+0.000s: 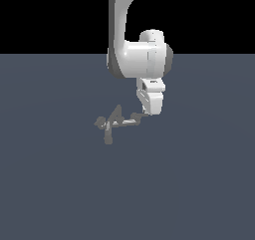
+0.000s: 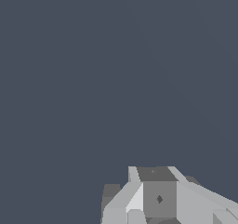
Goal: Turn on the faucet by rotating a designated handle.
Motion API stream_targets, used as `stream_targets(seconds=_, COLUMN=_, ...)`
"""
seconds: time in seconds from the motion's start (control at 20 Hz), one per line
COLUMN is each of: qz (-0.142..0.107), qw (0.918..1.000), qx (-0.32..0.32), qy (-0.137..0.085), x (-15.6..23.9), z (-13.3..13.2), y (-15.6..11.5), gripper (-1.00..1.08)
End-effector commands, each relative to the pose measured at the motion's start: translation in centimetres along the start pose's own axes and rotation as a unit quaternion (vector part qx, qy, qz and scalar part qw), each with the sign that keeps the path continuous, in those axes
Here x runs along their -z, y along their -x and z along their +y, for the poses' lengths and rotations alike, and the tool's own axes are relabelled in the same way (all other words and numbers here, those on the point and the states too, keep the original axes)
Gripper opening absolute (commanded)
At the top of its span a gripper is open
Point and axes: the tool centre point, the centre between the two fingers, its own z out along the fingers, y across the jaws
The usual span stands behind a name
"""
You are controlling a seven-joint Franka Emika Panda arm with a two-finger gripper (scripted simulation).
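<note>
The small dull-grey faucet [image 1: 110, 123] stands on the floor in the middle of the exterior view, with a pointed peak and a round knob on its left. Its handle [image 1: 128, 121], a slim grey bar, reaches toward the exterior view's right. My gripper [image 1: 145, 113] hangs at the handle's far tip, touching or almost touching it from the right. In the wrist view the gripper [image 2: 154, 173] shows as one solid grey block with no gap between its fingers, so it looks shut with nothing held. No part of the faucet is clear in the wrist view.
The white arm [image 1: 124, 30] comes down from above, just behind and right of the faucet. A flat blue-grey floor [image 1: 199, 184] spreads all round, with black background behind it.
</note>
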Motion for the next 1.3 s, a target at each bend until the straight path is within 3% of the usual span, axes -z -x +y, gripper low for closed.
stream_targets(seconds=0.0, qz=-0.002, qw=1.0000, qx=0.000, qy=0.005, x=0.1, z=1.1, y=0.2, gripper=-1.00)
stream_targets(seconds=0.35, qz=-0.001, qw=1.0000, qx=0.000, qy=0.006, x=0.1, z=3.3, y=0.1, gripper=-1.00)
stream_targets(seconds=0.45, qz=0.000, qw=1.0000, qx=0.001, qy=-0.002, x=-0.1, z=2.3, y=0.1, gripper=-1.00)
stream_targets(seconds=1.05, qz=-0.001, qw=1.0000, qx=0.000, qy=0.005, x=0.1, z=5.6, y=2.8, gripper=-1.00)
stream_targets(seconds=1.15, qz=0.002, qw=0.9999, qx=-0.010, qy=0.005, x=0.0, z=5.6, y=1.3, gripper=-1.00)
stream_targets(seconds=1.25, qz=0.001, qw=1.0000, qx=-0.007, qy=0.005, x=0.0, z=5.5, y=2.7, gripper=-1.00)
